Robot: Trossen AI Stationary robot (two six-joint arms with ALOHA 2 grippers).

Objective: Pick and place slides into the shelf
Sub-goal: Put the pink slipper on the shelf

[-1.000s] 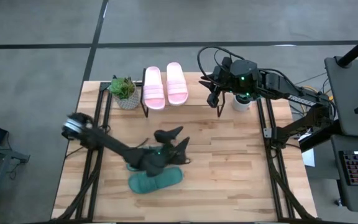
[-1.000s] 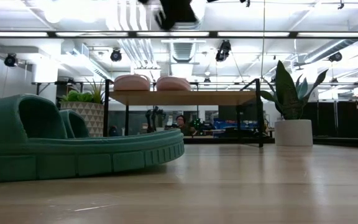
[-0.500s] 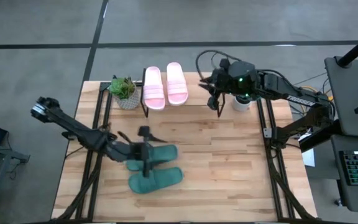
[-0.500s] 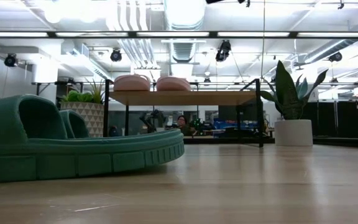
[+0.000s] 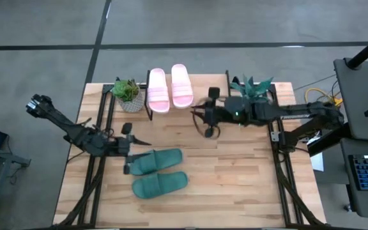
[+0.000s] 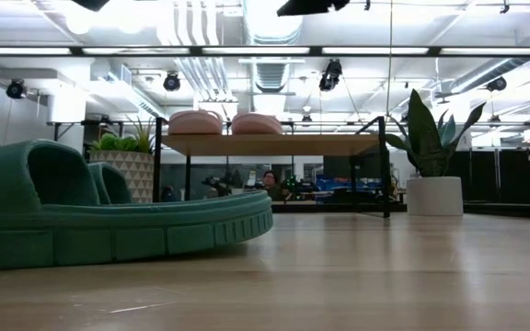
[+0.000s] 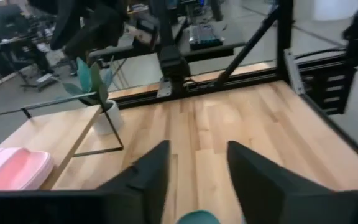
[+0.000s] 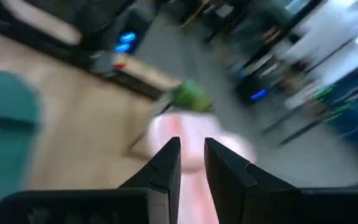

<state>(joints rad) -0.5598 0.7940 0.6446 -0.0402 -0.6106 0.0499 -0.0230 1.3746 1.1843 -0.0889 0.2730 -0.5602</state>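
Green slides [image 5: 156,171] beside left pincer [image 5: 130,137]

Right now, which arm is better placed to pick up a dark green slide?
Probably the left. Its open gripper sits right beside the two dark green slip-on slides on the wooden table; the right gripper hovers farther off, near the shelf.

Light-wood slatted tabletop [image 5: 235,172] carrying two dark green slides [image 5: 156,171] side by side, a low light-wood shelf [image 6: 274,143] on black legs bearing two pink slides [image 5: 169,87], and two potted plants [image 5: 128,94].
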